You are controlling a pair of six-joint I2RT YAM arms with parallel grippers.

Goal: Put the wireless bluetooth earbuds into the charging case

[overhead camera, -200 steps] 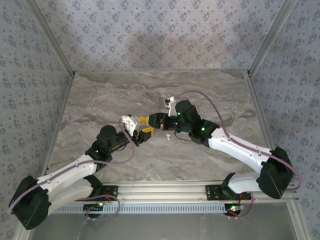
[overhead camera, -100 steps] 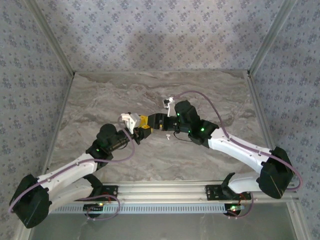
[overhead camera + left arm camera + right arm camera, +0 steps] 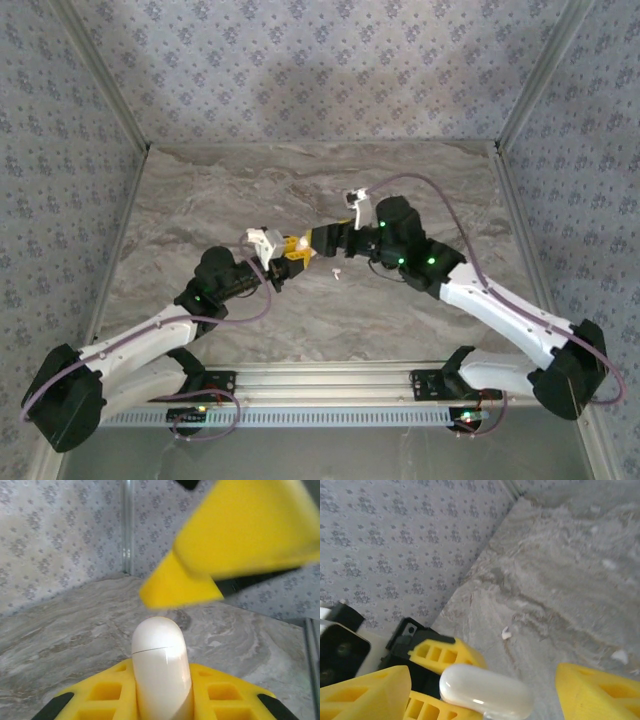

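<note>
- Both jaws of the left gripper [image 3: 162, 680] are now closed on the charging case [image 3: 159, 645]. The case stands between them with its rounded end pointing away from the wrist. One second ago these jaws were still wide.
- Opposite, the right gripper [image 3: 485, 675] has let its jaws go wide. They stand on either side of the case and apart from it. In the overhead view its arm has drawn back a little toward the right.
- From this I judge that the case has passed from the right gripper to the left one. It seems to be held above the table [image 3: 420, 180], not resting on it.
- The seam around the case looks shut, so the lid probably must be opened before anything goes in.
- One earbud [image 3: 337, 271] lies free on the marble, just beside the two grippers. The right gripper, now empty, is the likely one to fetch it.
</note>
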